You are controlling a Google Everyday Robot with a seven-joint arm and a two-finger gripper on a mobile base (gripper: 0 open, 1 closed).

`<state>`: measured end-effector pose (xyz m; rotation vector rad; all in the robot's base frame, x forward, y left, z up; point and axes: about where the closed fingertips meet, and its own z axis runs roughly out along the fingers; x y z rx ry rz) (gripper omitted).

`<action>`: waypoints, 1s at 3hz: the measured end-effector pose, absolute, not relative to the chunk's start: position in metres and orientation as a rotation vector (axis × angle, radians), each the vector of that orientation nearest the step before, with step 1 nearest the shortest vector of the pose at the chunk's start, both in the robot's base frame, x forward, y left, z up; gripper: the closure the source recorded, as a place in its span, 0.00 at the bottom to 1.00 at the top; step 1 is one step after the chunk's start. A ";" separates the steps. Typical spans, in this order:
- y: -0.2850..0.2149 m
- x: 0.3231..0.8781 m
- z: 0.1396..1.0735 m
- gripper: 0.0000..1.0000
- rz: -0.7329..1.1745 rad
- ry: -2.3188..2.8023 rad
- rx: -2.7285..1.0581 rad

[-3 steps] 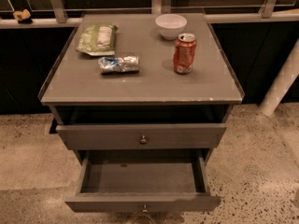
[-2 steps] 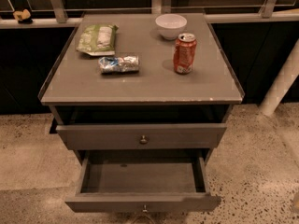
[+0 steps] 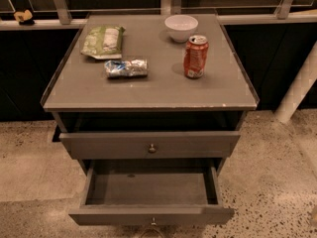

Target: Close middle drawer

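Observation:
The grey cabinet stands in the middle of the camera view. The middle drawer is pulled far out and its inside shows empty. Its small round knob sits at the centre of the low front, near the bottom edge of the view. The taller-fronted top drawer above it stands slightly out, with its knob at centre. The lowest drawer is out of view. My gripper is not in view; only a faint pale shape shows at the bottom edge under the knob.
On the cabinet top are a white bowl, a red soda can, a green snack bag and a crumpled silver packet. A white post stands at the right. Speckled floor surrounds the cabinet.

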<state>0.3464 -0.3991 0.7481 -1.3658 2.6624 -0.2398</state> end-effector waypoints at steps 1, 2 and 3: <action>-0.396 0.341 0.752 0.00 -0.232 2.635 -1.387; -0.392 0.314 0.716 0.00 -0.131 2.581 -1.413; -0.389 0.283 0.645 0.00 0.029 2.525 -1.495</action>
